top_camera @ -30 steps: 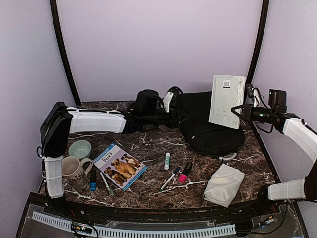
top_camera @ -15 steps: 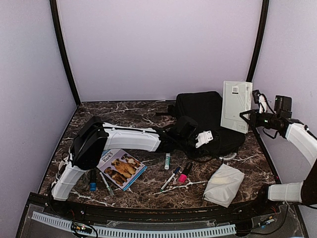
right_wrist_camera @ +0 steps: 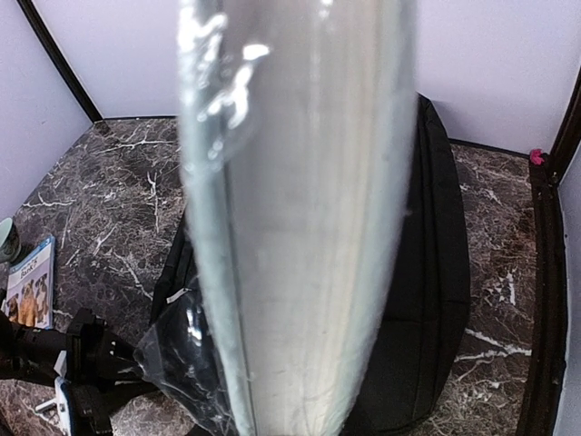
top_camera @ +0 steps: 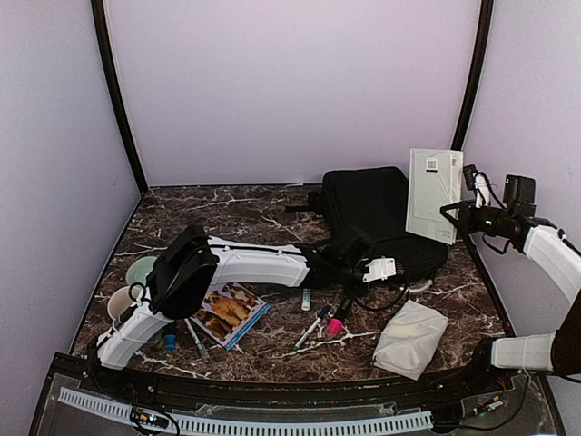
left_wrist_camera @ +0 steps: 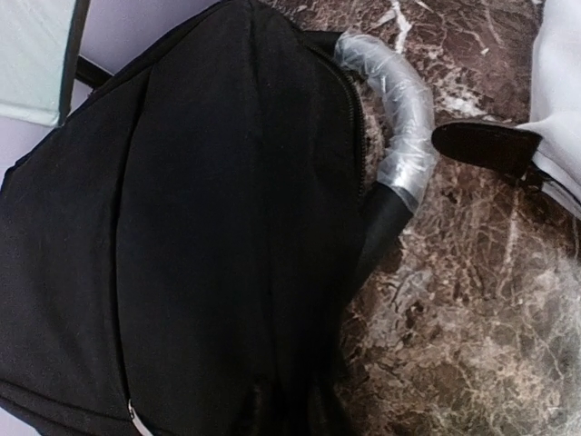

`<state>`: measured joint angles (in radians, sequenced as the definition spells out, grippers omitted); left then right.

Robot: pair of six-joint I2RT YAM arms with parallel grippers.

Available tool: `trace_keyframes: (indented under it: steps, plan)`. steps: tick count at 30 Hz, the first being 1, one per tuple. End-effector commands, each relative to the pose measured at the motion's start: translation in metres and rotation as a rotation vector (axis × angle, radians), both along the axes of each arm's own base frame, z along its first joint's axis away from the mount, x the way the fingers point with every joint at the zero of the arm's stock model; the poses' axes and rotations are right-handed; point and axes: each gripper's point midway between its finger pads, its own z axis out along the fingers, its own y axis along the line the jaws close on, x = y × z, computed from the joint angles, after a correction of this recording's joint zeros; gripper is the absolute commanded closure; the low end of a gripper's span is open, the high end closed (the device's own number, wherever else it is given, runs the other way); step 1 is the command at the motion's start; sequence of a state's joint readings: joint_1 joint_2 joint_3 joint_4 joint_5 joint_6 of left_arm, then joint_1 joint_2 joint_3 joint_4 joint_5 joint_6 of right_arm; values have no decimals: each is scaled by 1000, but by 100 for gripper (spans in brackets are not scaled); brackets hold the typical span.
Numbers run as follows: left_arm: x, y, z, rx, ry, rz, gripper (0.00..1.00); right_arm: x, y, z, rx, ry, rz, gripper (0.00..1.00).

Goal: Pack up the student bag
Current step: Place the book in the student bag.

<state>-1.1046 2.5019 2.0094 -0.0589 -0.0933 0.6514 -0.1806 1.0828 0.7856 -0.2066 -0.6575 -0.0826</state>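
Dark marble table (top_camera: 218, 213) inside lilac walls, with the black student bag (top_camera: 372, 209) lying flat at the rear right.
At the bag's right edge, the right gripper (top_camera: 451, 213) is clamped on an upright white book (top_camera: 433, 195). The left gripper (top_camera: 383, 270) sits at the bag's near edge; whether its jaws are apart or together cannot be told. Nearer lie a white pouch (top_camera: 410, 338), a dog picture book (top_camera: 227, 313) and scattered markers (top_camera: 318, 322).

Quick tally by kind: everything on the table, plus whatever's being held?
Backpack: 1
Books: 2 (white book, dog book)
White pouch: 1
Mug: 1
Bowl: 1
Pens and markers: 5
Total: 11
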Motion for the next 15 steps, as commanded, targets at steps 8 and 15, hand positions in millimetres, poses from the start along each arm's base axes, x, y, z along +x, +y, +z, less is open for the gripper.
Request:
trace_keyframes:
  steps: [8, 15]
  plan:
    - [4, 63, 14, 135, 51, 165, 100, 9, 1, 43, -24, -184, 42, 100]
    - [-20, 89, 13, 102, 238, 275, 100, 9, 1, 43, -23, -183, 44, 100]
